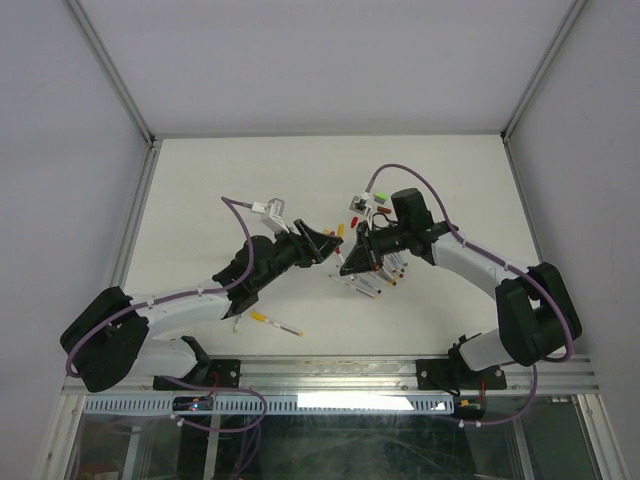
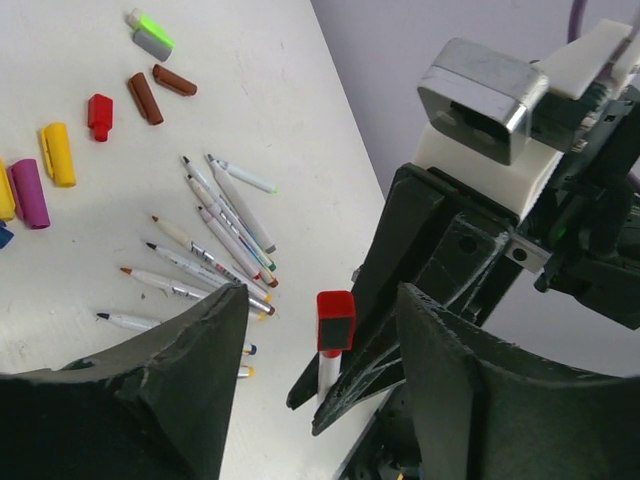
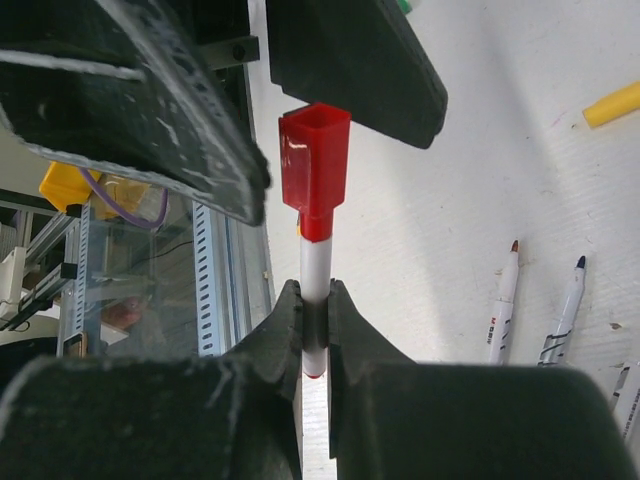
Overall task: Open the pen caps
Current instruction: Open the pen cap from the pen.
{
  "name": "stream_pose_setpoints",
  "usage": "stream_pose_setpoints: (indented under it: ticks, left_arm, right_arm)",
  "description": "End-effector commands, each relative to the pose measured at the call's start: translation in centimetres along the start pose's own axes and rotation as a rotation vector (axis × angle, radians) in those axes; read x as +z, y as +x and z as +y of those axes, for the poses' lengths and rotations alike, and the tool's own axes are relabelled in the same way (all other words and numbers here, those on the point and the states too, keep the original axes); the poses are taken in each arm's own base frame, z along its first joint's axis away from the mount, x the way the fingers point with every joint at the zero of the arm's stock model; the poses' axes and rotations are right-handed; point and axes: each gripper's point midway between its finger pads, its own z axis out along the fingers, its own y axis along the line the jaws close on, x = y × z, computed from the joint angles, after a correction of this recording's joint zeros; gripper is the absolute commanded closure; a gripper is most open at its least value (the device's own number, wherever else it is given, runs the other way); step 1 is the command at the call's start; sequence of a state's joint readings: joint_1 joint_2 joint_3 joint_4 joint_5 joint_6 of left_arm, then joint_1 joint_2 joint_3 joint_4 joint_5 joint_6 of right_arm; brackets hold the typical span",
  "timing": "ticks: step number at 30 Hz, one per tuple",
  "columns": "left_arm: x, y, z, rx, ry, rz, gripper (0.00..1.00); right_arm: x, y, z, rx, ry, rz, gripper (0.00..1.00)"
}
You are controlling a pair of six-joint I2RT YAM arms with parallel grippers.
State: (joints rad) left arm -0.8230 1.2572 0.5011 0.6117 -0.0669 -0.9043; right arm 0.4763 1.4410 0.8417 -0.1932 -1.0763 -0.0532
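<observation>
Now the right claw (image 3: 314, 300) clamps a white pen barrel (image 3: 316, 262); the left claw (image 2: 320, 298) stands apart around its red cap (image 3: 314, 155).

At mid-table (image 1: 200, 180) the right gripper (image 3: 314, 310) clamps the pen (image 3: 315, 270), whose cap (image 3: 314, 160) sits between the parted fingers of the left gripper (image 2: 320, 300) (contact unclear). Loose caps (image 2: 57, 153) lie behind both grippers, uncapped pens (image 2: 215, 235) lie beneath the right one, and a lone pen (image 1: 277, 322) lies beside the left arm.

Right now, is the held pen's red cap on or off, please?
On: the red cap sits on the pen clamped in the right gripper; the left gripper is open around it.
</observation>
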Motion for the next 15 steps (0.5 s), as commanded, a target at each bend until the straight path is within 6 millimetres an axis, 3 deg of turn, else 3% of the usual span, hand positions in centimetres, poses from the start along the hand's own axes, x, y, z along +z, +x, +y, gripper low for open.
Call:
stream_pose_setpoints:
  ticks: [1, 10, 15]
  left_arm:
    - [0.9, -0.4, -1.8, -0.039, 0.051, 0.004, 0.41]
    - [1.5, 0.2, -1.8, -0.038, 0.052, 0.032, 0.58]
    - [1.9, 0.5, -1.8, -0.033, 0.053, 0.049, 0.84]
  right_arm:
    - [-0.5, -2.4, 0.6, -0.088, 0.009, -0.042, 1.0]
    - [-0.5, -2.3, 0.4, -0.083, 0.017, -0.041, 1.0]
    - [-0.4, -2.2, 0.4, -0.074, 0.012, -0.038, 1.0]
